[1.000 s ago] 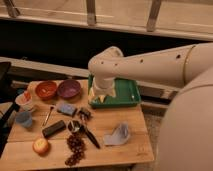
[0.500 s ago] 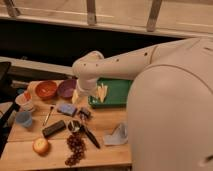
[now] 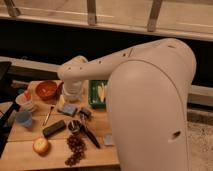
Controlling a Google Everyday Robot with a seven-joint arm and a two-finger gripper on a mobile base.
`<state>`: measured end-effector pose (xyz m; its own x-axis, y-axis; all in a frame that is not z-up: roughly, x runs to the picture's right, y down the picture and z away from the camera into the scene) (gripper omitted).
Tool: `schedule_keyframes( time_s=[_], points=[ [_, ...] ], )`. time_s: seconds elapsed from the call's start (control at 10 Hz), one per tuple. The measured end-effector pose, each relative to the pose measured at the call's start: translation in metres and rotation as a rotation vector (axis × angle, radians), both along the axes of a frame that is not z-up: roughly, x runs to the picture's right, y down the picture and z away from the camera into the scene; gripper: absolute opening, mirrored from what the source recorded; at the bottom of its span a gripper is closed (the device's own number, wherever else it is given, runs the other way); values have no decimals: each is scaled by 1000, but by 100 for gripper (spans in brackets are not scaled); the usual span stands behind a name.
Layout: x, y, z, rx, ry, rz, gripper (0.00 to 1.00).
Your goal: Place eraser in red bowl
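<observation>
1. Arm. The robot's white body fills the right side of the view. Its arm (image 3: 107, 62) reaches left over the wooden table (image 3: 20, 132) and bends down at the wrist.

2. Gripper. The gripper (image 3: 70, 99) hangs at the end of the wrist over the back part of the table, between the red bowl (image 3: 46, 90) and the green tray (image 3: 95, 100). It is high above the small blue-grey pad (image 3: 69, 109). The pincer stands wide and holds nothing.

3. Eraser. The eraser (image 3: 54, 128) is a black bar lying flat on the table, forward of the gripper and to the left of it. It sits apart from the gripper and well apart from the red bowl. It lies slightly askew to the table edge.

4. Red bowl. It stands at the back left of the table, just beside the wrist.

5. Other items.
- A pale yellow object (image 3: 101, 91) lies in the green tray.
- A blue cup (image 3: 23, 119) stands at the left edge.
- A round orange fruit (image 3: 41, 145) sits at the front left.
- A dark bunch of grapes (image 3: 75, 149) lies at the front.
- A black-handled tool (image 3: 84, 131) lies just right of the eraser.

6. Markings. No lettering on any item can be made out.
</observation>
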<state>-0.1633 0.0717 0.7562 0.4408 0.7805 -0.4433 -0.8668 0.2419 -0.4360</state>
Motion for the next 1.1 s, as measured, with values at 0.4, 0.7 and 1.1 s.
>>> schedule_keyframes(
  time_s=[0.4,0.7,1.1],
  points=[
    [0,-1,-1,2,1,-5,74],
    [-22,22,2,-22,-25,-58,74],
    [-48,46,10,-58,-96,-46,74]
  ],
)
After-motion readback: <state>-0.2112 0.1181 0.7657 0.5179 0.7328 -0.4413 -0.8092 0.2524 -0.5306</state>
